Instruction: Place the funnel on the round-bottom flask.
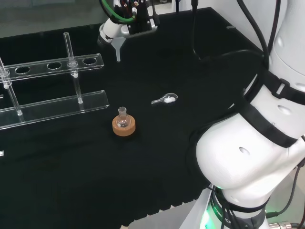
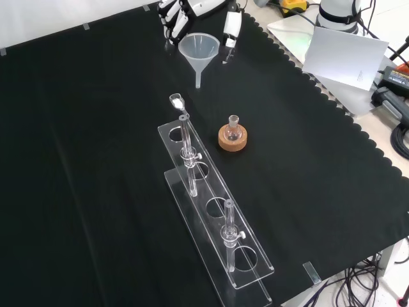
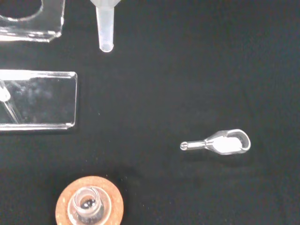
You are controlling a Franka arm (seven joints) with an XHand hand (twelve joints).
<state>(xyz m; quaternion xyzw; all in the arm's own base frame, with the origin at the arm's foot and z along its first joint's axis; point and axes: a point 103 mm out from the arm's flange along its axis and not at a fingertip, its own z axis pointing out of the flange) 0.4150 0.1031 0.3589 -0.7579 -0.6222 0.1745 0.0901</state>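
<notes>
Front view: round-bottom flask (image 2: 232,128) upright on cork ring (image 2: 232,140); funnel (image 2: 199,52) well apart at 11 o'clock; spoon (image 2: 176,101) at 10; rack (image 2: 217,217) at 7.

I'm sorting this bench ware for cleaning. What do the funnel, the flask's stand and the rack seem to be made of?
Funnel: translucent, milky plastic by its look, though frosted glass is possible. Stand under the round-bottom flask: cork, going by its tan, matte, grainy surface. Test tube rack: clear, glossy sheet with bright edges, probably acrylic.
</notes>
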